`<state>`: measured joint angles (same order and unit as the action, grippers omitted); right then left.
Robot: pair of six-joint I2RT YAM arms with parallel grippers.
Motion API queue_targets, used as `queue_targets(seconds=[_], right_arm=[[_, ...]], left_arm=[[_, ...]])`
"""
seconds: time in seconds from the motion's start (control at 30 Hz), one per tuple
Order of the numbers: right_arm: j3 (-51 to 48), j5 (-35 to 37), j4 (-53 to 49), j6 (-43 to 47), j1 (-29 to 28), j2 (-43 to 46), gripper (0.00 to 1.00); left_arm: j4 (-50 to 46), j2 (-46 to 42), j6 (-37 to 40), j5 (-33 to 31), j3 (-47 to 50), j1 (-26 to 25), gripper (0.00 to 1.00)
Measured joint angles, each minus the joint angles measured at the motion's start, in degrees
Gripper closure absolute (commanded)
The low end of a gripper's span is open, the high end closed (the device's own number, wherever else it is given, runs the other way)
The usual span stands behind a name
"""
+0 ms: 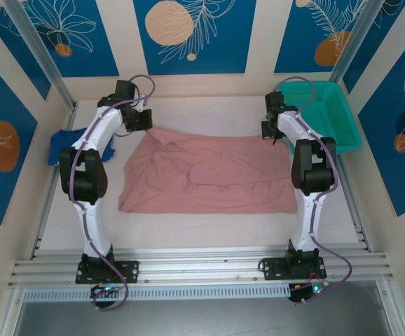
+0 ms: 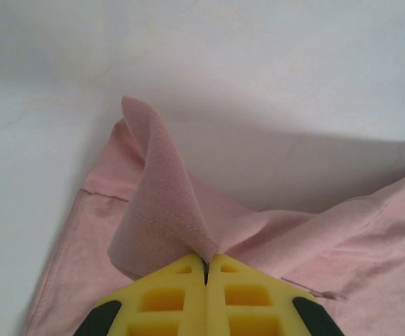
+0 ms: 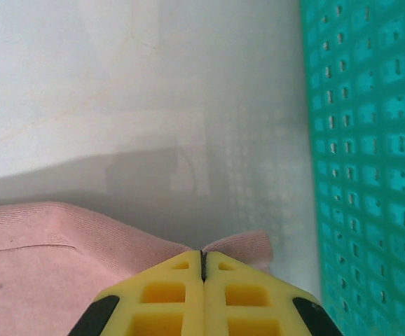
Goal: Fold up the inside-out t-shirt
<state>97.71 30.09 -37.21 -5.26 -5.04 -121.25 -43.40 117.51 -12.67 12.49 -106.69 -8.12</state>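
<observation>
A white table (image 1: 209, 224) sits inside walls of cream and blue panels printed with leaves, with aluminium rails along its near edge. The inside-out t-shirt (image 1: 209, 175) lies spread across the middle of the table, dusty pink and rumpled, its long side running left to right.

Both arms rise from their bases and reach forward, elbows bent high, wrists dipping to the shirt's far corners. The left gripper (image 1: 143, 120) is at the far-left corner; in the left wrist view its yellow fingers (image 2: 167, 297) are pressed together on a fold of pink cloth that stands up in a peak from the tips. The right gripper (image 1: 269, 130) is at the far-right corner, fingers (image 3: 244, 294) closed together with a small tab of the shirt's edge pinched at their tips.

A teal basket (image 1: 328, 112) stands just beside the right gripper, its perforated wall close. A blue garment (image 1: 61, 145) lies at the table's left edge. Bare table runs beyond the shirt's far edge and along its near edge.
</observation>
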Motion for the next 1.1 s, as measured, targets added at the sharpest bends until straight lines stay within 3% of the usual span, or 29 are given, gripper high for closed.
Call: queue_targets(seconds=[0.67,1.1], right_arm=[[-22.40,6.10,4.94,-3.34,-0.20,17.73,1.00],[-31.39,7.26,2.43,-9.27,-0.59,23.61,1.00]], left_arm=[[4.04,-21.46,-5.97,2.01,25.59,-0.04,1.00],[1.95,-30.05,-6.56,2.49,34.95,-0.04,1.00]])
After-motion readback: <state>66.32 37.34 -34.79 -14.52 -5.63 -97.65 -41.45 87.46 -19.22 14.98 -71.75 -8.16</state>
